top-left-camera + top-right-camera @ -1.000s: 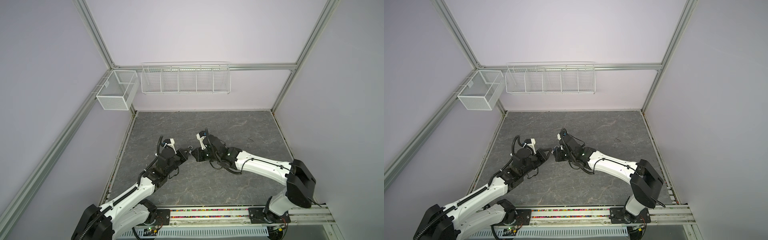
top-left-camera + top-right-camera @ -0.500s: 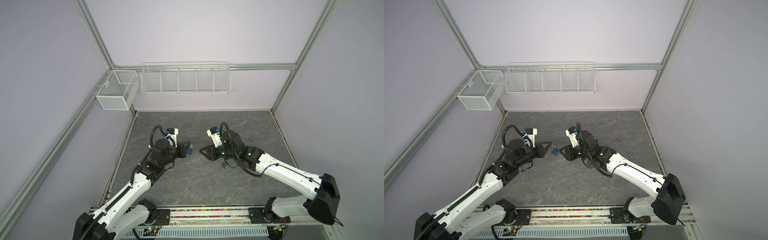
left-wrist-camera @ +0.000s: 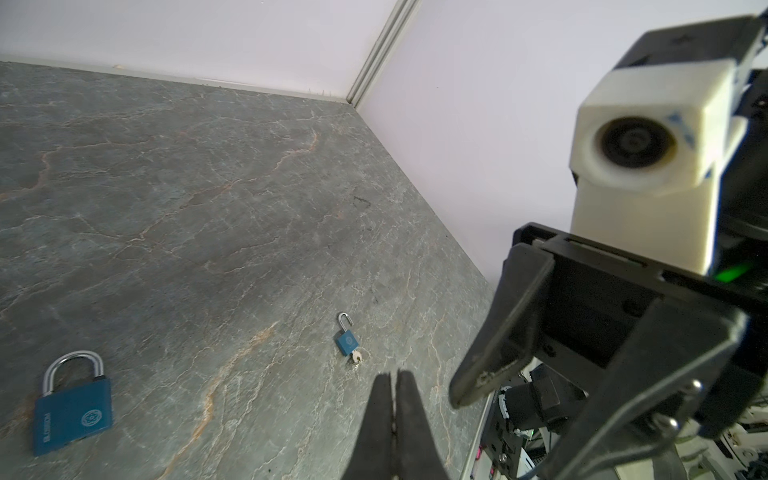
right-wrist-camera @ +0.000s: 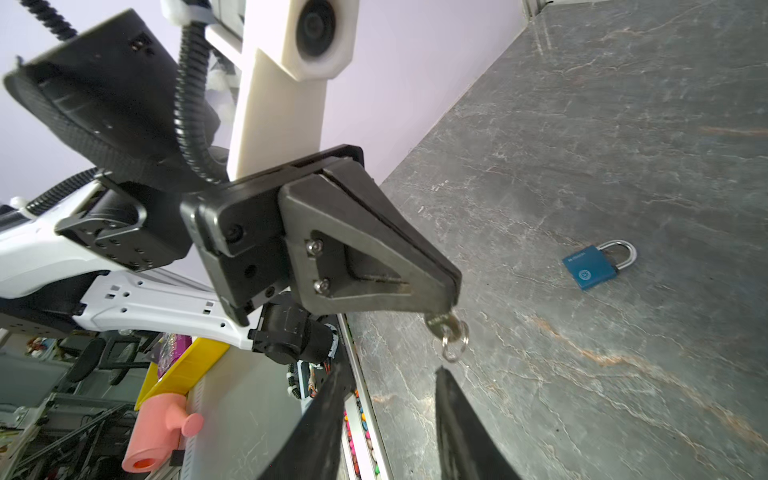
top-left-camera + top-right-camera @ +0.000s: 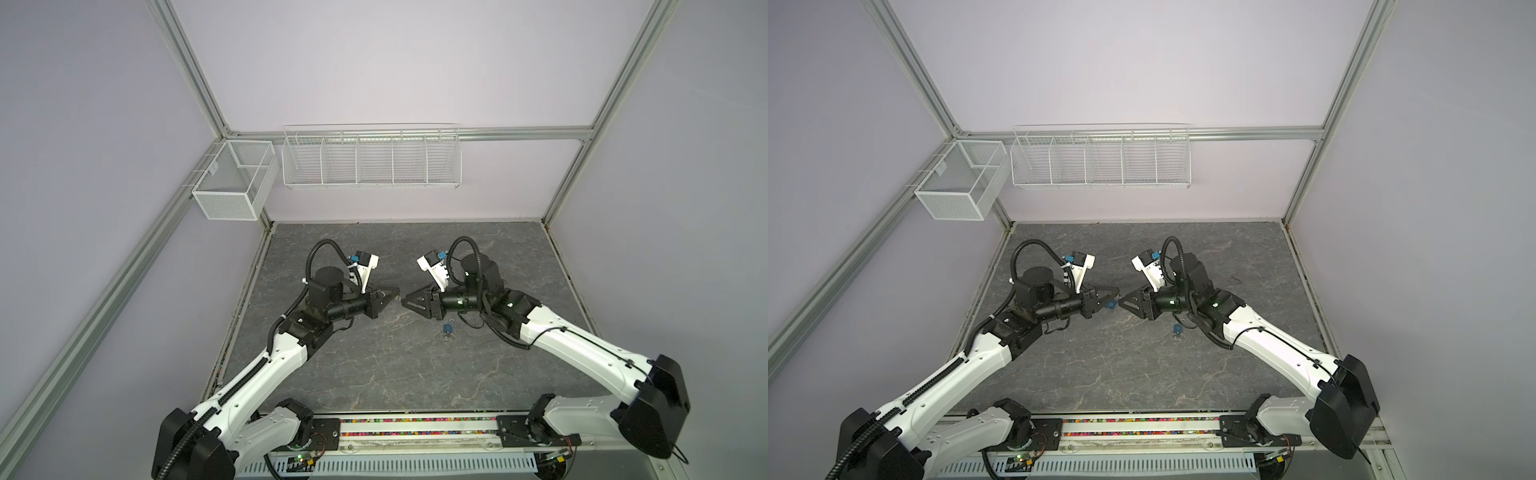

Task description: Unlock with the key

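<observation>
My left gripper (image 5: 397,291) (image 4: 451,291) is shut on a small silver key (image 4: 444,326) with a ring hanging from it. From the left wrist view the shut fingertips (image 3: 394,376) hide the key. My right gripper (image 5: 404,301) (image 4: 392,370) faces it tip to tip, open, with nothing between its fingers. A larger blue padlock (image 3: 72,415) (image 4: 592,268) (image 5: 1110,305) lies flat with its shackle shut, below the left gripper's tip. A small blue padlock (image 5: 447,329) (image 5: 1177,329) (image 3: 348,343) lies under the right arm, its shackle open and another key in it.
Both grippers hover above the grey stone-patterned table (image 5: 374,374). A white wire rack (image 5: 371,158) hangs on the back wall and a mesh box (image 5: 232,183) on the left wall. The arms' mounting rail (image 5: 415,428) runs along the front edge.
The right gripper has opened. Both arms swung out from the middle, then brought their tips near each other again, higher up. The small padlock now lies on the table under the right arm.
</observation>
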Motion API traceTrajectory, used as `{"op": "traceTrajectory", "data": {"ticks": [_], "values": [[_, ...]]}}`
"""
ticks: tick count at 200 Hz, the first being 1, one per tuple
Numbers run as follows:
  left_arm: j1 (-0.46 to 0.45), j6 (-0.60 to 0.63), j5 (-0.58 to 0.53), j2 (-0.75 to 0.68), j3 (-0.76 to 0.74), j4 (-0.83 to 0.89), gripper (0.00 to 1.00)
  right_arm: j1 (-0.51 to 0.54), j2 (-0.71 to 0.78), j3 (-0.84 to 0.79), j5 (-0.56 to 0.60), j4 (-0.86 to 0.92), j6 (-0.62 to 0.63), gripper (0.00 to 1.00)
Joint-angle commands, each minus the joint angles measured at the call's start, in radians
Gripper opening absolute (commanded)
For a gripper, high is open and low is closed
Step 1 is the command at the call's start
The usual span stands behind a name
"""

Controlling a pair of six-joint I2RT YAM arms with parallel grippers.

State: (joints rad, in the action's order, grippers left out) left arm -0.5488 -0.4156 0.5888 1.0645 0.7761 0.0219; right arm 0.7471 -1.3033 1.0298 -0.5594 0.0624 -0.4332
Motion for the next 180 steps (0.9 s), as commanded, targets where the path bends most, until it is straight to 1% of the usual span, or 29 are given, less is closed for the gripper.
{"op": "traceTrajectory", "data": {"ticks": [1,35,103,158,180], "values": [[0.005,0.04,0.053,-0.007,0.038,-0.003,0.0,-0.009,-0.019,-0.013,-0.057,-0.054,0.014,0.37],[0.006,0.04,0.067,-0.021,0.043,-0.002,0.0,-0.017,-0.034,-0.017,-0.051,-0.055,0.019,0.37],[0.006,0.05,0.093,-0.029,0.053,-0.002,0.0,-0.029,-0.068,-0.017,-0.092,-0.1,0.004,0.36],[0.006,0.075,0.12,-0.037,0.079,0.003,0.0,-0.032,-0.078,-0.018,-0.144,-0.135,-0.008,0.26],[0.006,0.073,0.138,-0.031,0.083,-0.008,0.0,-0.031,-0.074,-0.02,-0.156,-0.144,-0.008,0.25]]}}
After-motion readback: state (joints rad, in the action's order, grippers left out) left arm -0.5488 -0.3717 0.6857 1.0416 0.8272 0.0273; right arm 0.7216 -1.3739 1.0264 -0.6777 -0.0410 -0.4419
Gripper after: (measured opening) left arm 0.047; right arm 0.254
